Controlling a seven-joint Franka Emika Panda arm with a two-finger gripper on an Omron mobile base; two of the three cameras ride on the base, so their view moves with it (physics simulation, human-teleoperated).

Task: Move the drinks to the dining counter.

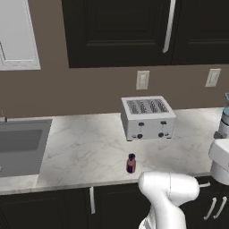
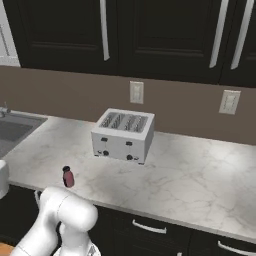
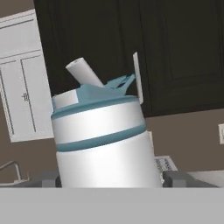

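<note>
Dark cabinets behind, the pincer (image 3: 109, 178) grasps the white-grey bottle (image 3: 105, 144) upright, spout upward.

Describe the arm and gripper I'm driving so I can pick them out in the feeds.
The arm is glossy white with rounded, bulbous joint housings and smooth tubular links; no cables show. In the hand view, the gripper shows two small dark grey, blocky fingertips.

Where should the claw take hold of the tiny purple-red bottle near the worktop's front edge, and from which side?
On the body below the dark cap of the purple-red bottle, coming from the front edge of the worktop. It stands upright and alone, well clear of the toaster behind it, so a level side grip looks safest.
</note>
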